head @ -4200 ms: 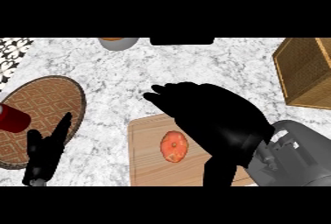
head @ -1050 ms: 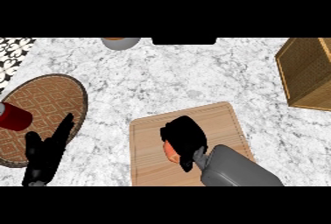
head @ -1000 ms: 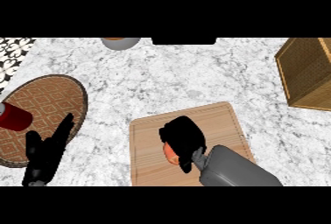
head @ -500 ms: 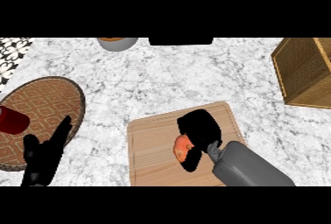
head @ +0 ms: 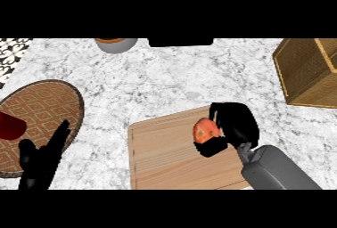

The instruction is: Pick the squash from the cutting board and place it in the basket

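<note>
Stock as I see it from the head view:

1. Squash [head: 205, 129]: orange-red, at the right-hand part of the board's top. My right hand is curled round it, so only its left face shows. Whether it rests on the wood or is raised off it, I cannot tell.

2. Right hand [head: 236, 125]: black, coming in from the lower right on a grey forearm [head: 280, 170]. Fingers and thumb are wrapped round the squash from the right side, closed on it.

3. Board [head: 168, 162]: pale wood, rectangular, slightly turned, lying on the counter low in the middle of the view. Its lower edge runs out of sight.

4. Basket [head: 308, 71]: woven, brown, box-shaped, at the upper right edge. It stands well apart from the board, with bare counter between them.

5. Left hand [head: 41, 159]: black, at the lower left, fingers straight and pointing up, open, holding nothing. It overlaps the mat's lower right rim.

6. Mat [head: 43, 112]: round, woven, brown diamond pattern with a dark rim, at the left edge.

7. Red item [head: 10, 126]: on the mat at the far left, cut off by the edge; I cannot tell what it is.

8. Bowl [head: 117, 44]: grey, orange inside, at the top edge, partly cut off.

9. Counter [head: 151, 80]: white and grey marble, under all of the above.
</note>
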### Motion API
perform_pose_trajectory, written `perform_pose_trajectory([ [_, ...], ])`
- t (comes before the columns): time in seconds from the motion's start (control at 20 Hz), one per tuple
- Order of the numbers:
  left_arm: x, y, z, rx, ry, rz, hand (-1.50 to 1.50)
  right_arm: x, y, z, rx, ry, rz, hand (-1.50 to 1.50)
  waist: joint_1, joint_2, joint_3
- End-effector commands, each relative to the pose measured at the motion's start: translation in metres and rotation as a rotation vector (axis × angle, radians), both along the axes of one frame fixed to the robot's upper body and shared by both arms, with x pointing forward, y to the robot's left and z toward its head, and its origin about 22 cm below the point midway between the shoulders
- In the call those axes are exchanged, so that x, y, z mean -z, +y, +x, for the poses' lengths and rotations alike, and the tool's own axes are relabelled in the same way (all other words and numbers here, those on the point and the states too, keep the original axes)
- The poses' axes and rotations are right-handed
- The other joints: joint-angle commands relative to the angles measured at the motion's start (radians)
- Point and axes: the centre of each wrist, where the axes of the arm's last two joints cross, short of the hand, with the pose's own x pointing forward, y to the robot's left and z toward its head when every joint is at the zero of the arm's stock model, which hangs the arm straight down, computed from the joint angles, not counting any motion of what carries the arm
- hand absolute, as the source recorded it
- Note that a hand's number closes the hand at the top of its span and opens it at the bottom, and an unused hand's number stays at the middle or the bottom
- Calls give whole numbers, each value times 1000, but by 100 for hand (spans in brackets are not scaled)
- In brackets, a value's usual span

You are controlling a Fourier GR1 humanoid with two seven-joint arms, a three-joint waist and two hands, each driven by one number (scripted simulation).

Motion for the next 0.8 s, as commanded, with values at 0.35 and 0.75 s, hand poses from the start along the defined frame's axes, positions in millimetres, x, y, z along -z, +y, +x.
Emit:
perform_pose_trajectory([
  [0.35, 28, -3, -26, -15, 149, -50, 0, -135, -32, -22, 191, -503, 674, 150, -13, 5, -20],
  [0.75, 36, -18, -9, -6, 156, -49, 0, -221, -87, -27, 360, -608, 621, 150, 2, 15, -21],
])
